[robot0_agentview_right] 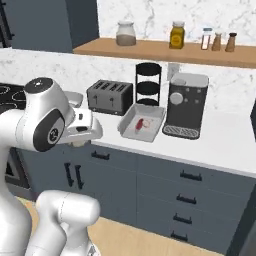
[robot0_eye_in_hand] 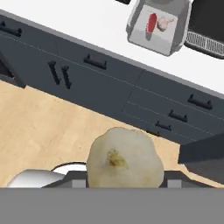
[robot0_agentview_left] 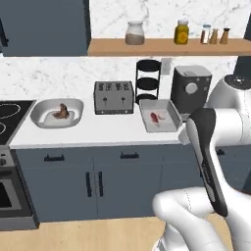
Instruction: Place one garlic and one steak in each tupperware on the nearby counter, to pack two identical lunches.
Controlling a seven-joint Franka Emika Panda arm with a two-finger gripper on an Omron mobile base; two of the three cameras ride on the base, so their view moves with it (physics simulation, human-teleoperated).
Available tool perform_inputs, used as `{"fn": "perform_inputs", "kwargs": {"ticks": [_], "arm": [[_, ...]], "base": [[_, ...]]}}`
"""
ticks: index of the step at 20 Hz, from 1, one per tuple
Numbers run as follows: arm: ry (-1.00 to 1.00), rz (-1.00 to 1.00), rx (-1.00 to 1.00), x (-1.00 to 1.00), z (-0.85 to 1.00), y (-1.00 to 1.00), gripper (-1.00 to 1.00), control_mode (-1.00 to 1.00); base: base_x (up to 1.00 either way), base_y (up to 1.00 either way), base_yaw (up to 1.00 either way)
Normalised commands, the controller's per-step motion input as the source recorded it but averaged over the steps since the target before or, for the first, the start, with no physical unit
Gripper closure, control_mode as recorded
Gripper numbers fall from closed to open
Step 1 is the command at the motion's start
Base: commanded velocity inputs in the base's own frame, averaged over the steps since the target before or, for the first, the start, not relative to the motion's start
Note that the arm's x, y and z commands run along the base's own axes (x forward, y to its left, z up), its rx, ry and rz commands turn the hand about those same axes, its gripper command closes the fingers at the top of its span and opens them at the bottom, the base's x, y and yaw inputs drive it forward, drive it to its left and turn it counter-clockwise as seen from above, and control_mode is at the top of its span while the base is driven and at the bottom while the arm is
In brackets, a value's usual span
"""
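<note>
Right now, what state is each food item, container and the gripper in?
Gripper: shut on garlic, off the counter.
Grey tupperware: lidless, holds red steak and a garlic bulb.
White tupperware: lidless, holds brown steak, no garlic.

Garlic (robot0_eye_in_hand: 124, 159): matt, pale, slightly knobbly skin. Grey tupperware (robot0_agentview_left: 160, 116): smooth matt plastic look. White tupperware (robot0_agentview_left: 56, 112): smooth, faint sheen. Counter (robot0_agentview_left: 98, 130): plain white, matt; backsplash (robot0_agentview_left: 59, 73) marbled stone. Toaster (robot0_agentview_left: 113, 96): brushed-metal look, dark top. Cabinets (robot0_agentview_left: 98, 176): matt slate blue, dark handles. Shelf (robot0_agentview_left: 166, 46) and floor (robot0_eye_in_hand: 39, 127): light wood. Robot arm (robot0_agentview_left: 211, 147): glossy white shell.
</note>
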Motion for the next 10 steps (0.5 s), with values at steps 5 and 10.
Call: {"fn": "perform_inputs", "kwargs": {"ticks": [5, 10], "arm": [[0.00, 0.00, 0.00, 0.00, 0.00, 0.00, 1.00, 1.00], [0.00, 0.00, 0.00, 0.00, 0.00, 0.00, 1.00, 1.00]], "base": [[0.33, 1.00, 0.49], [1.00, 0.90, 0.03]]}}
